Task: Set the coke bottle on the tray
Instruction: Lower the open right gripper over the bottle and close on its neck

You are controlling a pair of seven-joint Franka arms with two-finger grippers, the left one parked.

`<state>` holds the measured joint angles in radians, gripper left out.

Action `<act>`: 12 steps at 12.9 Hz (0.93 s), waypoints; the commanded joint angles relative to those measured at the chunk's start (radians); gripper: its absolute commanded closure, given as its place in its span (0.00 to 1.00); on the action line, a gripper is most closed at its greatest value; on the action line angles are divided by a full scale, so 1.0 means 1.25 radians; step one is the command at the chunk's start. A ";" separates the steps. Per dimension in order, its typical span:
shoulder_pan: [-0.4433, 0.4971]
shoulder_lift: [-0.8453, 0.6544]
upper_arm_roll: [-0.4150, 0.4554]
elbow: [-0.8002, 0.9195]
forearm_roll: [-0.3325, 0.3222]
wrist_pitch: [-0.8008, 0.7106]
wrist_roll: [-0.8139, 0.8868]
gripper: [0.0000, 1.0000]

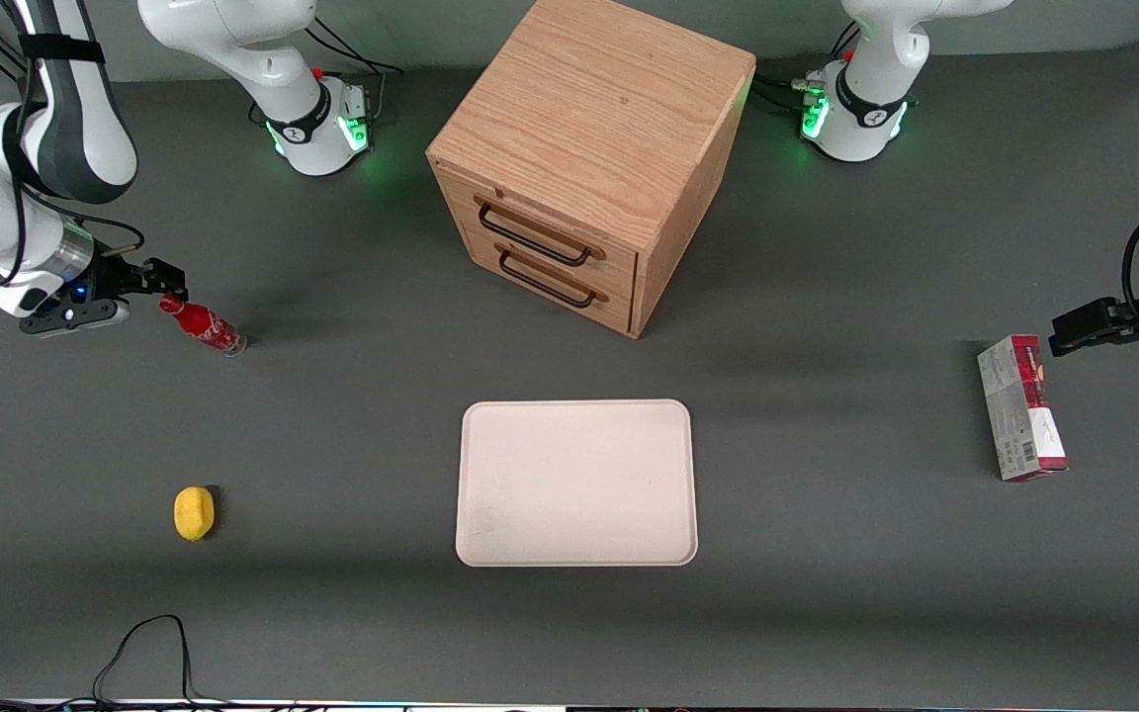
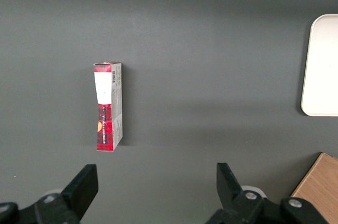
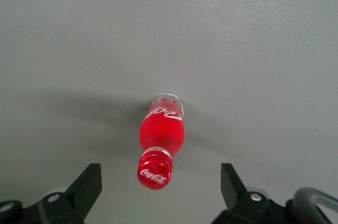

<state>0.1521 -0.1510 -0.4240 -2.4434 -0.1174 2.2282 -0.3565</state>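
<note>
Grey tabletop, approach step. Gripper (image 3: 158, 195) hovers above the upright coke bottle (image 1: 204, 326), fingers (image 3: 84, 189) spread wide, holding nothing, cap between them. Next move likely needs a descent, then closing on the neck. Tray (image 1: 490, 534) lies bare, well apart, nearer the front camera.

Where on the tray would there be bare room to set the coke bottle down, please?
The whole tray is bare, so any part of it would take the coke bottle. Open tabletop borders it toward the lemon and toward the carton. The drawer cabinet stands nearest, farther from the front camera. The open hand is over the bottle's cap.
</note>
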 commanded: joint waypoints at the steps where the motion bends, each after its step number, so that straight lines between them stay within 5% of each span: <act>1: 0.008 -0.006 -0.013 -0.026 -0.019 0.031 -0.015 0.00; 10: 0.008 -0.002 -0.013 -0.053 -0.019 0.067 -0.015 0.02; 11: 0.010 -0.002 -0.013 -0.053 -0.019 0.067 -0.015 0.28; 12: 0.008 -0.002 -0.014 -0.053 -0.019 0.066 -0.015 0.86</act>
<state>0.1521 -0.1500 -0.4265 -2.5007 -0.1178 2.2948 -0.3594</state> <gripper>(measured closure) 0.026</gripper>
